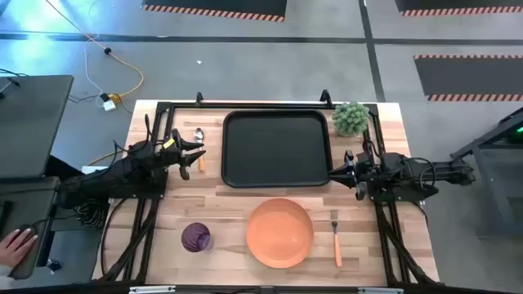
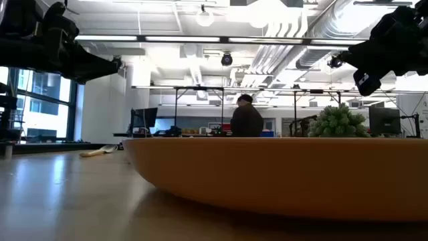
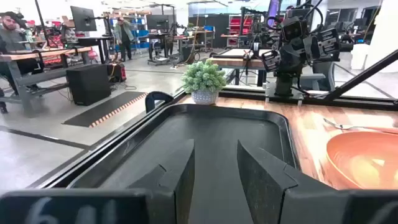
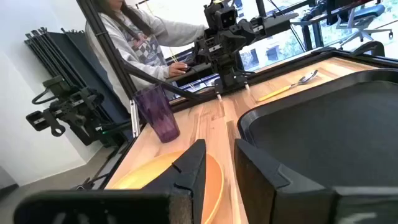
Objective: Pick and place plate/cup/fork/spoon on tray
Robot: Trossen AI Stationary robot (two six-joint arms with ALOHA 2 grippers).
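Note:
The black tray (image 1: 276, 149) lies at the table's far middle. The orange plate (image 1: 279, 233) sits near the front edge, with the purple cup (image 1: 196, 238) standing to its left and the fork (image 1: 336, 237) lying to its right. The spoon (image 1: 199, 151) lies left of the tray. My left gripper (image 1: 196, 149) hovers open above the spoon, pointing at the tray (image 3: 205, 137). My right gripper (image 1: 346, 170) hovers open at the tray's right near corner, empty (image 4: 219, 152).
A small potted plant (image 1: 351, 118) stands at the far right corner, to the right of the tray. A black frame runs along the table's far and side edges. A person's hand (image 1: 16, 245) rests off the table at the left.

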